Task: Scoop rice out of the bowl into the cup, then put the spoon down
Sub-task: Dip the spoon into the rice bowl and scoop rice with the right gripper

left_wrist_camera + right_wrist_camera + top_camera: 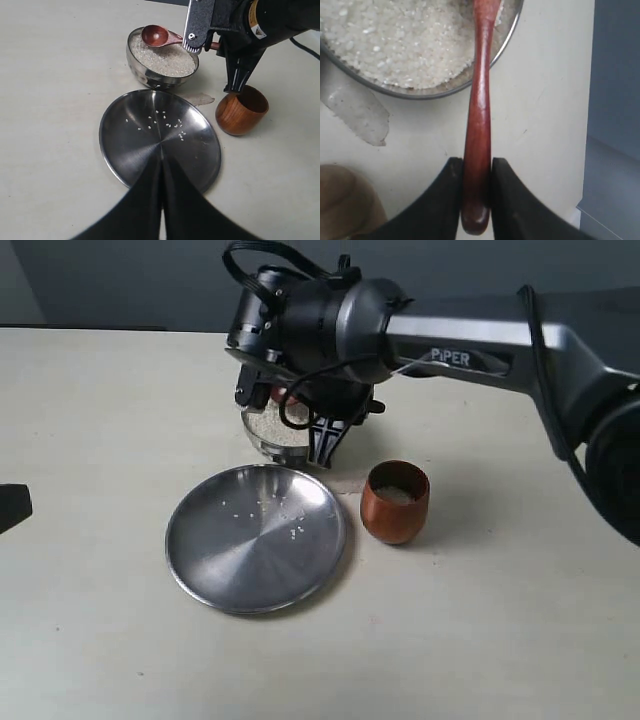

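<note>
The steel bowl holds a pale heap of rice; it also shows in the right wrist view as rice inside the bowl's rim. My right gripper is shut on the slim handle of the wooden spoon, near its end. The spoon's oval head hangs over the bowl and looks empty. The wooden cup stands right of the bowl with a little rice inside. The right gripper hovers beside the bowl. My left gripper is shut on nothing, tilted toward the plate.
A wide flat steel plate lies in front of the bowl with several stray grains on it. A scrap of clear tape sticks to the table between bowl and cup. The right arm spans the back right.
</note>
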`<action>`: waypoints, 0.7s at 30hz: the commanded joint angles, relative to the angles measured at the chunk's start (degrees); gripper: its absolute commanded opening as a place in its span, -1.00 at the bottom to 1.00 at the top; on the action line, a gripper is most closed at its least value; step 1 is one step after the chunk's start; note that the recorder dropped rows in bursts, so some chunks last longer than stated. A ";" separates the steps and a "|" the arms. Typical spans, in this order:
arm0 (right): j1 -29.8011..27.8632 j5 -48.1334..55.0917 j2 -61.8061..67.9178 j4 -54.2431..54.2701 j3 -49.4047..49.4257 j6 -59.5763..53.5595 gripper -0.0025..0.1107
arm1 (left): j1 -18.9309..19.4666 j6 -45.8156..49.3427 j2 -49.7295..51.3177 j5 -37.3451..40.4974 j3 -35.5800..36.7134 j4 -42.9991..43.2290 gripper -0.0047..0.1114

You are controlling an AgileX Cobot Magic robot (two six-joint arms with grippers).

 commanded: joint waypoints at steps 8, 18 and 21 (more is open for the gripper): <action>0.36 0.52 0.60 2.01 -0.42 -0.13 -0.97 | 0.07 -0.04 0.22 -0.12 -0.34 -0.44 -0.91; 0.36 1.44 0.60 6.53 -0.55 -0.16 -0.97 | 0.07 -0.04 0.22 -0.12 -0.34 -0.44 -0.91; 0.36 2.23 0.60 6.82 -1.29 0.06 -0.97 | 0.07 -0.04 0.22 -0.12 -0.34 -0.44 -0.91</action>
